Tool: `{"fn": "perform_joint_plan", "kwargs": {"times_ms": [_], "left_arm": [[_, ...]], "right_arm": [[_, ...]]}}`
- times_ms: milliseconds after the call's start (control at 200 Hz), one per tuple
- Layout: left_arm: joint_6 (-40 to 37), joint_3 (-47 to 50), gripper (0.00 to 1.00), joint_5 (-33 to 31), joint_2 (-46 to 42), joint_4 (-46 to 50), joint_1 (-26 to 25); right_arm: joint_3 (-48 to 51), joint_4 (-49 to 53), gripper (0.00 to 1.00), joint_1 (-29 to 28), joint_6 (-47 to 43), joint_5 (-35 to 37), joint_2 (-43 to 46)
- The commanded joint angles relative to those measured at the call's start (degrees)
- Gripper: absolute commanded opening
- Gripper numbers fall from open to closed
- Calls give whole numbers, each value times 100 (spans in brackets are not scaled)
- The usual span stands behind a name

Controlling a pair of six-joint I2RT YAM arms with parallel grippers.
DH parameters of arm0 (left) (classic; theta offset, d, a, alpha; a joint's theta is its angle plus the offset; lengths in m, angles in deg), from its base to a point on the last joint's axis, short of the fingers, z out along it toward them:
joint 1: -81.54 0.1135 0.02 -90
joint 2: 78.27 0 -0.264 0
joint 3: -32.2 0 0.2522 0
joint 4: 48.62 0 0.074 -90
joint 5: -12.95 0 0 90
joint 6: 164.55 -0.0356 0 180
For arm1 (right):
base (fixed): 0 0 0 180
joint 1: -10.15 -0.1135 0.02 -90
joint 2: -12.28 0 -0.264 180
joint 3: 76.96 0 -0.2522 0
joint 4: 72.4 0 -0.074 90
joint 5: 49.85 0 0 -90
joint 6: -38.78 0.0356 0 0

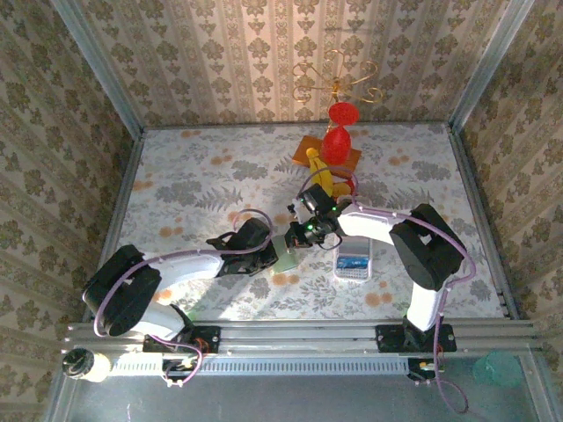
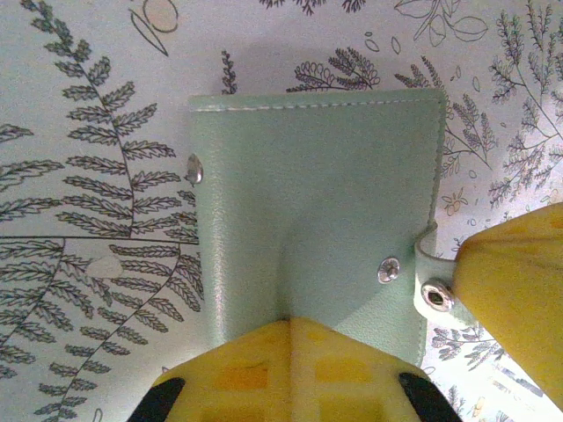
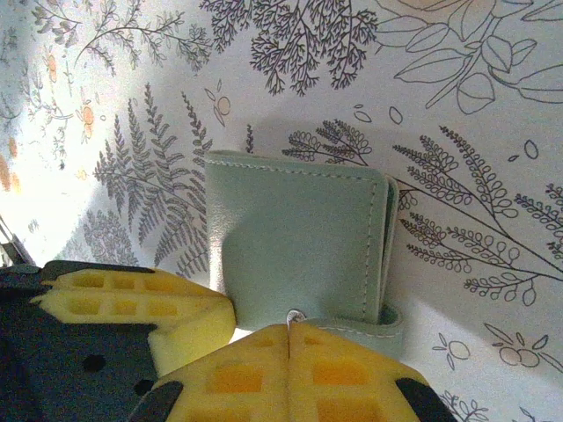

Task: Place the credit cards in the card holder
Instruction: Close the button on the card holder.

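One sage-green card holder [image 1: 288,255] lies folded shut, so no idea what's inside. The left gripper [image 2: 290,352] is pinched tight on one edge and the right gripper [image 3: 288,352] is clamped on its snap strap. Just right of the holder, one white tray [image 1: 354,278] carries the credit cards [image 1: 354,261], too small to count.
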Motion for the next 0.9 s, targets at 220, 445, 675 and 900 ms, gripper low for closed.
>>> {"fn": "perform_joint_plan", "kwargs": {"times_ms": [220,445,675,900], "left_arm": [[47,36,0,121,-61,244,-77],[71,63,0,114,-94,227,-79],[126,150,0,108,-142,157,-80],[204,238,0,78,-160,3,-77]], "right_arm": [[-182,190,0,-177,-25,485,-258],[-231,344,0,-236,-62,797,-344],[-258,508,0,-347,-159,1139,-364],[-403,737,0,-506,-287,1235,-595]]}}
